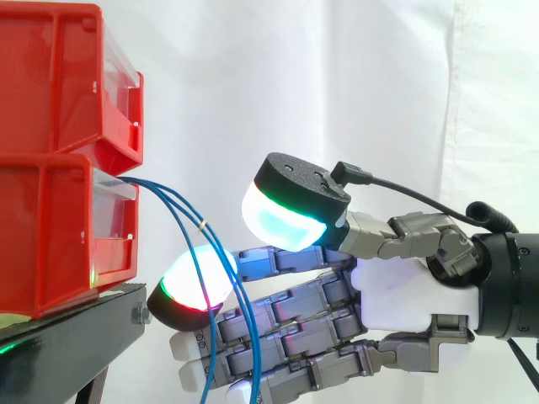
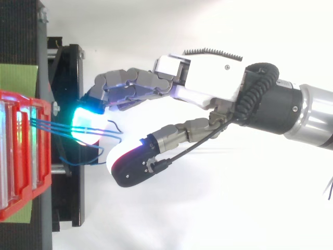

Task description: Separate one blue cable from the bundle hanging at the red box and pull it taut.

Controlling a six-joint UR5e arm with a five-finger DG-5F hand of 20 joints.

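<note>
Robot hand [image 1: 404, 299] beside hanging blue cables [image 1: 200, 224]

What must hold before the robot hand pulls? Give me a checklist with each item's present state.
1. The robot hand is at the blue cables: ok, they cross in front of its fingers in the side view.
2. One cable is apart from the rest: ok, one strand hangs to the left of the others in the side view.
3. A cable is pinched: not ok, the thumb stands apart from the fingers.
4. The cable is taut: not ok, all hang in a slack curve.
5. The far ends are fixed in the lower red bin: cannot tell.
</note>
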